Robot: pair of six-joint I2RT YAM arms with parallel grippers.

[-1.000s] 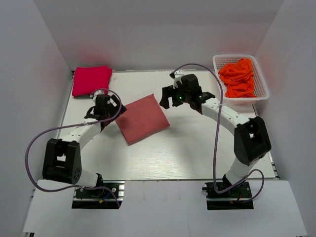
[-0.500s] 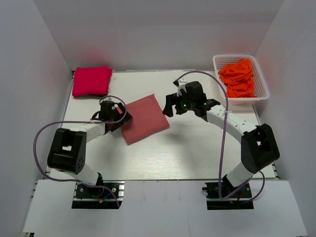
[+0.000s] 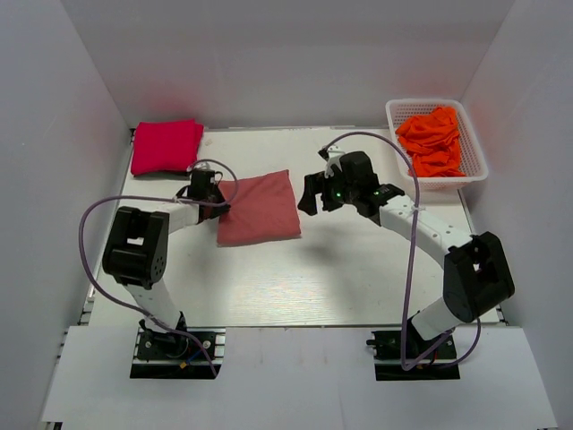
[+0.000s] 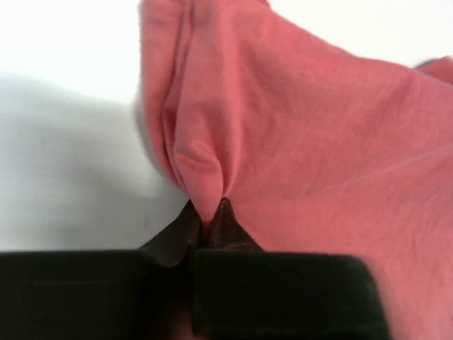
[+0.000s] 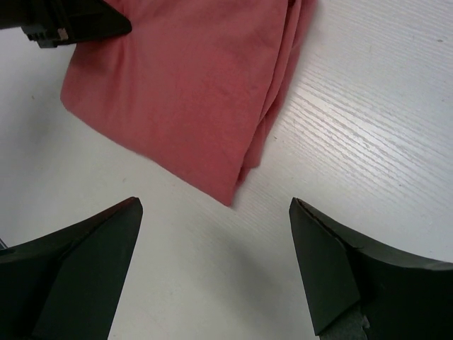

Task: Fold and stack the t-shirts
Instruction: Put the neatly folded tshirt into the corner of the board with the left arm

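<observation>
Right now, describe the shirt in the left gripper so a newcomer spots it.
Look at the white table's middle. The folded shirt there, its edge in the left gripper, is dusty salmon-pink, paler than the crimson shirt far left and the basket's orange ones.

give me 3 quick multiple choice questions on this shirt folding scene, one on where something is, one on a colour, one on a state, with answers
1. Where does the folded crimson shirt lie on the table?
A. near right corner
B. far left corner
C. dead centre

2. What colour are the shirts in the white basket?
A. orange
B. blue
C. green

3. What is the left tool doing?
A. wide open, clear of cloth
B. shut on nothing
C. shut on the edge of the salmon shirt

Answers:
1 B, the top view shows it at the far left corner.
2 A, the heap inside is bright orange.
3 C, the left wrist view shows it pinching a fold of salmon cloth.
</observation>
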